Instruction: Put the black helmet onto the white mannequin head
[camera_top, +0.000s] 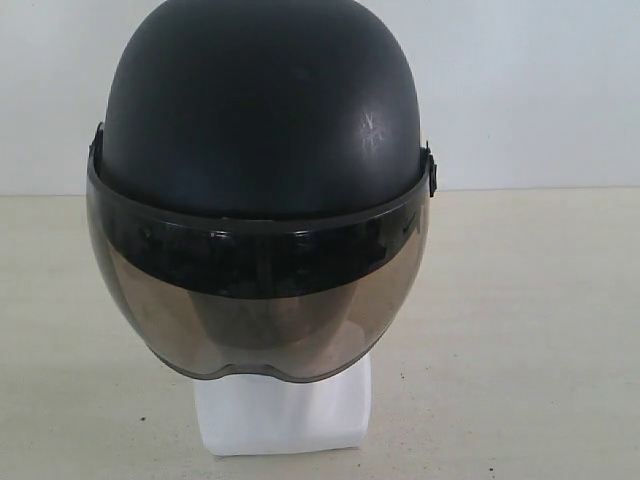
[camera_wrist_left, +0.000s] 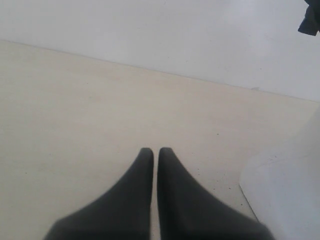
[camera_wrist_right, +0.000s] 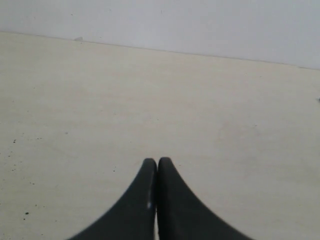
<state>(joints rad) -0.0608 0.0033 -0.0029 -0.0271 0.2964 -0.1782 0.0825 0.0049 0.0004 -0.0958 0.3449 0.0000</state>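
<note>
The black helmet (camera_top: 260, 120) sits on the white head (camera_top: 285, 415), its tinted visor (camera_top: 260, 300) down over the face. Only the neck block shows, at 6 o'clock under the visor, standing on the bench (camera_top: 520, 330). My left jaws are closed on nothing, and my right jaws too, tips touching.

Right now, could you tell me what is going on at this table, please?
The black helmet already sits on the white mannequin head, its tinted visor lowered in front. Nothing is handling it: the left gripper and right gripper are both shut, empty, above the table.
</note>
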